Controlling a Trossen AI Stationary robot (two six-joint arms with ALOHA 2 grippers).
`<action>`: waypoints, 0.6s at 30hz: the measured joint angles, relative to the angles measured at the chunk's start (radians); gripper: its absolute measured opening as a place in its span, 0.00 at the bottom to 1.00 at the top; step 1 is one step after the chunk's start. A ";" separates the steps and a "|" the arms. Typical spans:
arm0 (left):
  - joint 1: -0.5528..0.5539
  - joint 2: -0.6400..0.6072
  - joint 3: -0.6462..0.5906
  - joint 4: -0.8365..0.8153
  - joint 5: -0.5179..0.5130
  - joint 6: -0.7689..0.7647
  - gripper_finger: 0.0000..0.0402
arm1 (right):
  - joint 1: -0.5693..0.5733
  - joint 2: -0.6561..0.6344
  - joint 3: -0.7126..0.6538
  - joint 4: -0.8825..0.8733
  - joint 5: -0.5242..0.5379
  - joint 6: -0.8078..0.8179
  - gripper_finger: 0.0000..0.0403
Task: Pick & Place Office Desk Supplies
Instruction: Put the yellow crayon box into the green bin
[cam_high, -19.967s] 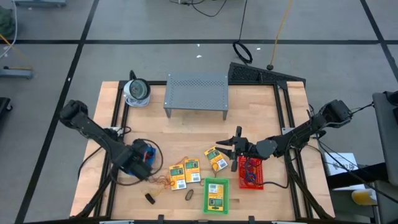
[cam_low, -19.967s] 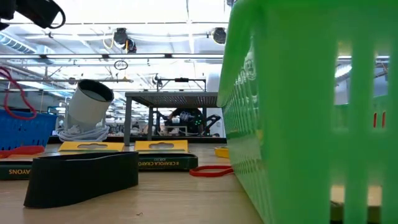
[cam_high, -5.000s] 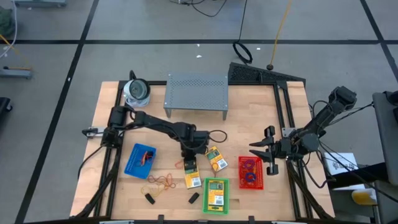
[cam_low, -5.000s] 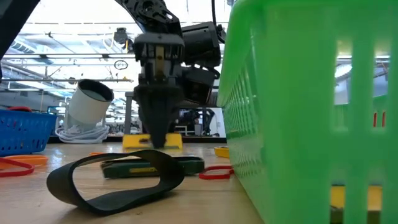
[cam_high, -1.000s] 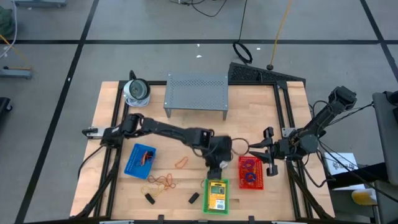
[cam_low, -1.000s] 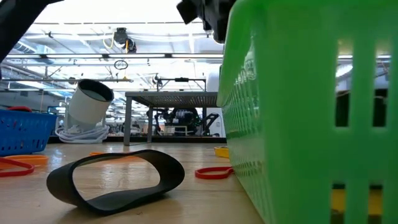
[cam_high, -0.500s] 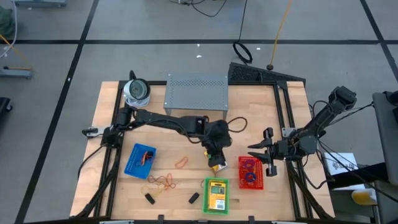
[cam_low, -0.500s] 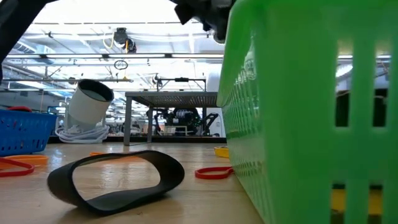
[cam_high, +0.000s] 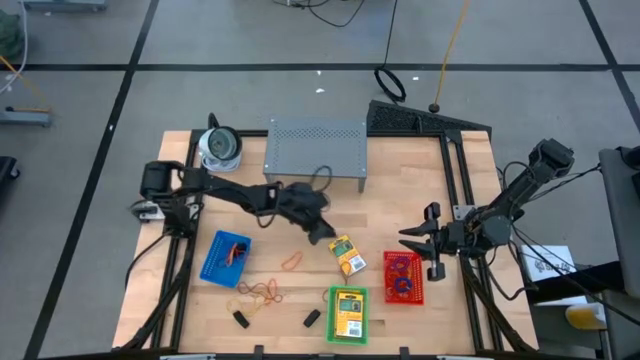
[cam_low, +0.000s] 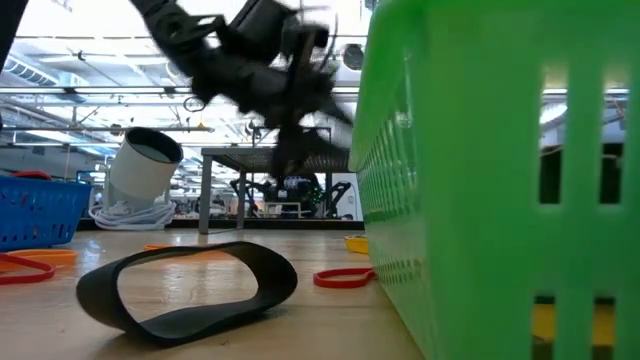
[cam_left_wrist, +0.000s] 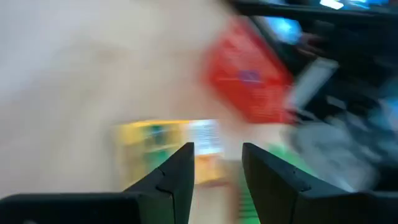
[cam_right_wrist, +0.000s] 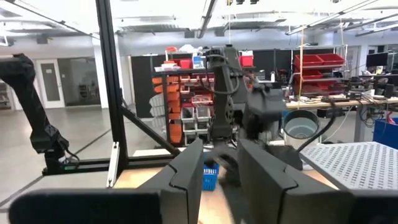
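A yellow-orange crayon box (cam_high: 347, 255) lies flat on the table, blurred in the left wrist view (cam_left_wrist: 168, 140). Another crayon box (cam_high: 347, 315) lies in the green basket (cam_high: 331, 305). My left gripper (cam_high: 324, 234) hovers open just left of and beyond the loose box, with nothing between its fingers (cam_left_wrist: 217, 149). Orange rubber bands (cam_high: 290, 262) (cam_high: 262, 292) and two black rubber bands lie on the near left part of the table. My right gripper (cam_high: 408, 241) waits open above the red basket's far side (cam_right_wrist: 217, 149).
A red basket (cam_high: 403, 277) with rubber bands stands right of the loose box, a blue basket (cam_high: 226, 258) at the left. The grey perforated shelf (cam_high: 315, 150) and a round white-grey object (cam_high: 220, 147) stand at the far edge. The green basket (cam_low: 500, 180) fills the low view's right.
My left gripper has drawn back from above the green basket's far edge toward the table's far left, sinking a little and turning as the arm folded. It is open with nothing in it. The loose crayon box has kept its place.
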 joint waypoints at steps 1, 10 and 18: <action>0.001 -0.016 -0.032 -0.007 -0.050 -0.013 0.36 | 0.000 0.000 0.000 0.003 0.000 0.002 0.22; -0.048 -0.050 -0.087 -0.016 -0.221 -0.033 0.36 | 0.000 0.000 0.000 0.012 0.004 -0.005 0.22; -0.046 -0.049 -0.088 -0.117 -0.262 -0.074 0.36 | 0.000 0.000 0.000 0.010 0.004 -0.042 0.22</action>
